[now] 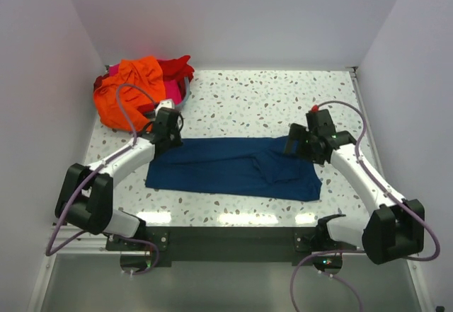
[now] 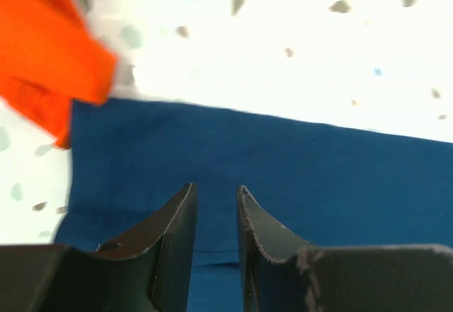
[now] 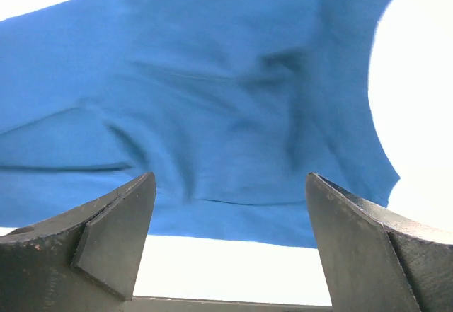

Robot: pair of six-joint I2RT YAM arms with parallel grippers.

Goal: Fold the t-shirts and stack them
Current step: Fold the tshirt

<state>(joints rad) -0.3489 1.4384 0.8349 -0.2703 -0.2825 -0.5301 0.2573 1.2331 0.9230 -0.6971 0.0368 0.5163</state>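
The navy blue t-shirt (image 1: 237,167) lies folded into a long flat band across the middle of the table, with wrinkles toward its right end. No white print shows. My left gripper (image 1: 170,139) hovers over its far left corner, jaws a narrow gap apart with nothing between them (image 2: 216,188); the navy cloth (image 2: 297,163) lies beneath. My right gripper (image 1: 294,146) is wide open and empty (image 3: 230,177) over the shirt's far right edge (image 3: 212,78). The orange shirt (image 1: 131,89), red shirt (image 1: 180,68) and magenta shirt (image 1: 172,85) lie crumpled in a pile at the back left.
The orange cloth (image 2: 42,64) reaches close to the navy shirt's left corner. White walls close in the speckled table (image 1: 269,100) on the left, back and right. The arm bases stand at the near edge.
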